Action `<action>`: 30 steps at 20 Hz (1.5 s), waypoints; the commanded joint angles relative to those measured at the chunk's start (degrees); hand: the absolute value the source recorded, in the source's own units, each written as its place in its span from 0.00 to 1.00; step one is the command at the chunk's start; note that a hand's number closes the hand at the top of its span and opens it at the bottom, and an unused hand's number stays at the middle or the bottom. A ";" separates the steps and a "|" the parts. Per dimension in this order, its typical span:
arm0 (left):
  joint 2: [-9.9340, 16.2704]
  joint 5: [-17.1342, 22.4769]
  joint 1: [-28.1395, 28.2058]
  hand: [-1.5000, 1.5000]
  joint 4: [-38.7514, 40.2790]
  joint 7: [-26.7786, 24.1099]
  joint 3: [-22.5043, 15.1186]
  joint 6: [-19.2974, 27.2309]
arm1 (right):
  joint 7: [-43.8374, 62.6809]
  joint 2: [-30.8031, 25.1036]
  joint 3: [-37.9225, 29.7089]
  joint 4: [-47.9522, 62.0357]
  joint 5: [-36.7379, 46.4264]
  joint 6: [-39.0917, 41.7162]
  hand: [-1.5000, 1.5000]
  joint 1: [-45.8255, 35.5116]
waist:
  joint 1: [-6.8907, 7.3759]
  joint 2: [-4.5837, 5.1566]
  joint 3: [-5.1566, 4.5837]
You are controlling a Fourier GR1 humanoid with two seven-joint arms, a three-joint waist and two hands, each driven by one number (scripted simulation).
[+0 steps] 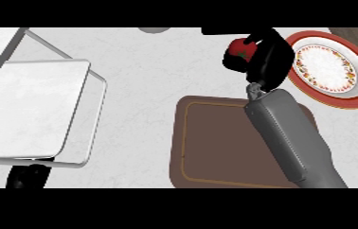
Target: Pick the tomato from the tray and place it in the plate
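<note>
A red tomato with a green stem is held above the counter, beyond the far edge of the brown tray. My right hand is curled round it and hides its right side. The plate, white with a red patterned rim, lies just to the right of the hand. The grey right forearm runs across the tray's right part. At the lower left edge only a dark part of my left hand shows, under the metal rack.
A white board on a metal frame fills the left side of the counter. A grey round object sits at the far edge. Pale marble counter lies between rack and tray.
</note>
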 commanded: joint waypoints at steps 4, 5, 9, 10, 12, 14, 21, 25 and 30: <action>-4.86 -1.28 -4.50 0.50 2.89 4.78 -6.43 0.13 | -3.46 -3.86 -8.29 1.74 -1.05 -13.11 1.00 6.38 | -0.81 1.11 -1.00; -5.09 -2.34 -4.00 0.50 4.01 3.39 -7.25 -0.52 | -4.10 -4.16 -9.21 2.14 -1.79 -12.49 1.00 5.34 | -0.42 1.03 -1.05; -3.97 -2.07 -5.66 0.50 3.69 5.11 -6.36 -1.28 | -7.11 -8.62 -14.53 5.97 -2.53 -15.46 1.00 4.89 | -0.34 1.27 -1.01; -4.80 -1.78 -3.34 0.50 2.59 4.23 -6.66 -1.35 | -9.22 -10.44 -15.58 6.60 -3.40 -17.06 1.00 7.07 | -0.12 1.20 -0.98; -5.28 -1.90 -5.21 0.50 3.47 4.57 -6.52 -1.17 | -13.13 -12.49 -17.58 8.48 -7.73 -17.86 1.00 6.37 | 0.17 1.30 -0.97; -5.79 -2.96 -3.43 0.50 2.34 4.26 -7.81 -1.02 | -17.06 -14.55 -19.64 11.43 -11.19 -20.21 1.00 8.02 | 0.54 1.68 -0.83; -5.73 -3.11 -6.19 0.50 3.71 5.43 -6.73 -1.52 | -28.66 -19.10 -23.57 18.40 -22.58 -19.40 1.00 5.64 | 1.11 1.71 -0.81; -5.49 -2.78 -6.40 0.50 5.90 4.39 -5.56 -2.73 | -35.31 -21.81 -26.04 22.25 -28.01 -18.41 1.00 4.31 | 1.34 2.02 -0.79; -6.92 -3.07 -5.02 0.50 2.85 4.40 -6.89 -2.45 | -33.49 -23.49 -26.89 32.78 -31.91 -1.95 0.00 4.02 | 1.81 2.60 -0.73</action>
